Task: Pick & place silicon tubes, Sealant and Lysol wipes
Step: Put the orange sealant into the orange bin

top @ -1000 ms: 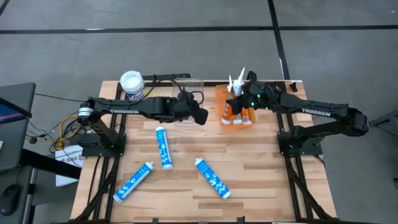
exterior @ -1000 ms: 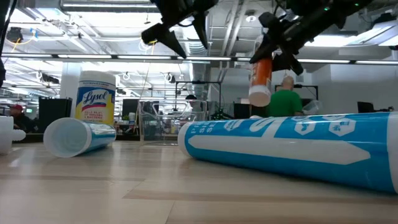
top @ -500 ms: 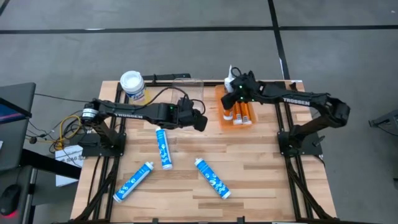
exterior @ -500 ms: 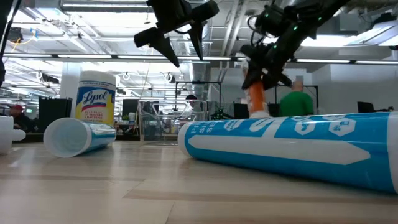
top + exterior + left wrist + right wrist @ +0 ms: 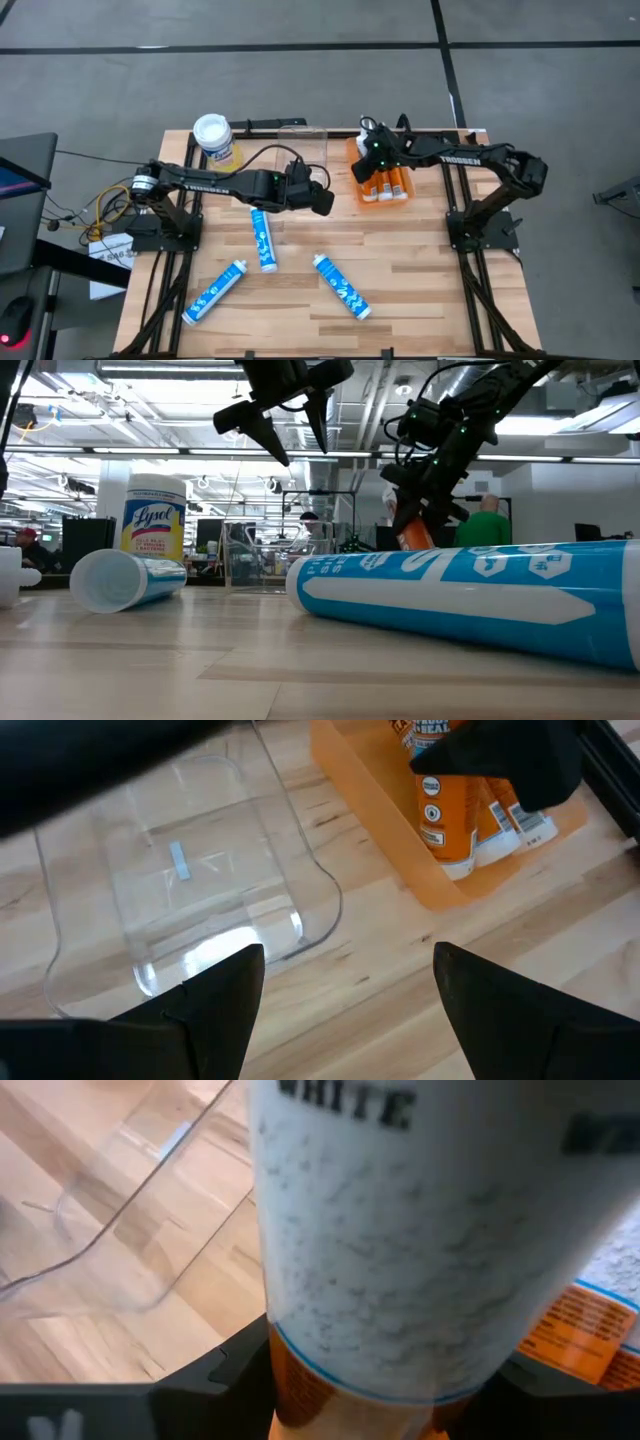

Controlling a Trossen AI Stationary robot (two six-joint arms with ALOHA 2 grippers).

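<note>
My right gripper [image 5: 372, 152] is shut on an orange-and-white sealant tube [image 5: 409, 532] over the orange tray [image 5: 351, 172], where other sealant tubes [image 5: 388, 185] lie. My left gripper [image 5: 322, 200] hangs open and empty above the table's middle, between the clear bin [image 5: 297, 145] and the tray; its two fingers show wide apart in the left wrist view [image 5: 345, 1010]. Three blue-and-white silicone tubes [image 5: 262, 237], [image 5: 215, 291], [image 5: 342, 286] lie on their sides on the table. The Lysol wipes canister [image 5: 213, 138] stands upright at the far left. My right gripper pinches the sealant tube's body [image 5: 400, 1330] between its two fingers, one on each side. The tube hangs slanted below the gripper [image 5: 430, 470]. Its lower end is hidden behind the near silicone tube [image 5: 470, 595], so I cannot tell whether it rests in the tray.
The clear bin [image 5: 190, 890] stands at the far edge between the canister and the orange tray [image 5: 400, 850]. Bare wood lies between the silicone tubes and along the table's right side [image 5: 430, 260]. A person in green [image 5: 483, 525] stands in the room behind.
My right gripper has gone down and a little toward the table's left with the sealant tube. The tube has sunk from hanging high above the tray to low at the tray, and has tipped to a slant. My left gripper has drifted slightly toward the near edge, still open.
</note>
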